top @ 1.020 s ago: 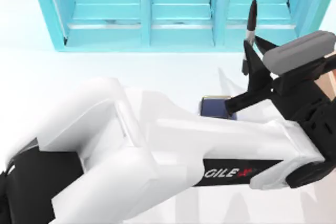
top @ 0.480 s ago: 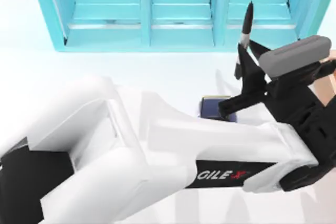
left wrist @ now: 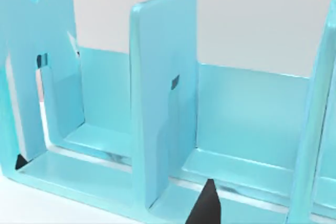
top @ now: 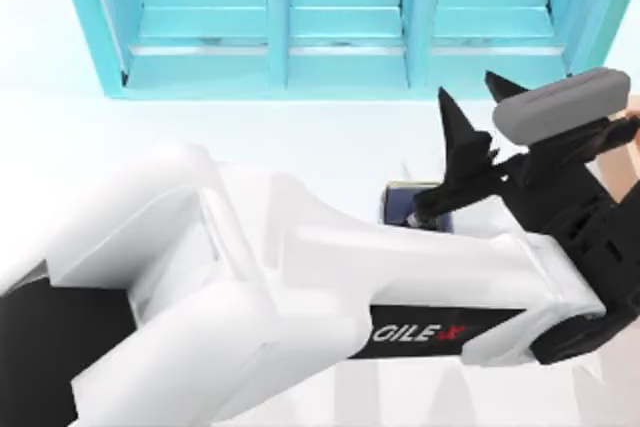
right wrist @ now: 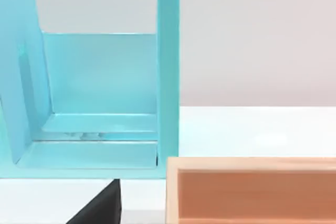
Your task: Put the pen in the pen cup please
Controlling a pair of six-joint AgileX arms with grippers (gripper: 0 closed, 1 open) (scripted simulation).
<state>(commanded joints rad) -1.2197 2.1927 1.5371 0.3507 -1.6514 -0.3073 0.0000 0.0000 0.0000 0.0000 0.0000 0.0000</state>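
The pen cup (top: 402, 204), small and blue-purple with a tan rim, stands on the white table in the top view, partly covered by my left arm. My left gripper (top: 468, 90) is just beyond the cup toward the shelf, open, with nothing between its black fingers. The left wrist view shows only one dark fingertip, at the lower edge in front of the shelf. The pen is hidden, and I cannot tell whether it lies inside the cup. In the right wrist view a dark finger of my right gripper (right wrist: 100, 208) shows at the lower edge.
A large teal shelf unit (top: 340, 57) with upright dividers runs along the back of the table, close ahead of the left gripper (left wrist: 114, 179). An orange-brown box (right wrist: 252, 192) sits at the right side, by the shelf's end (right wrist: 168, 77).
The pen, held upright in my left gripper in the earlier frames, is gone from between the fingers. Those fingers have spread open, and the gripper has shifted slightly left.
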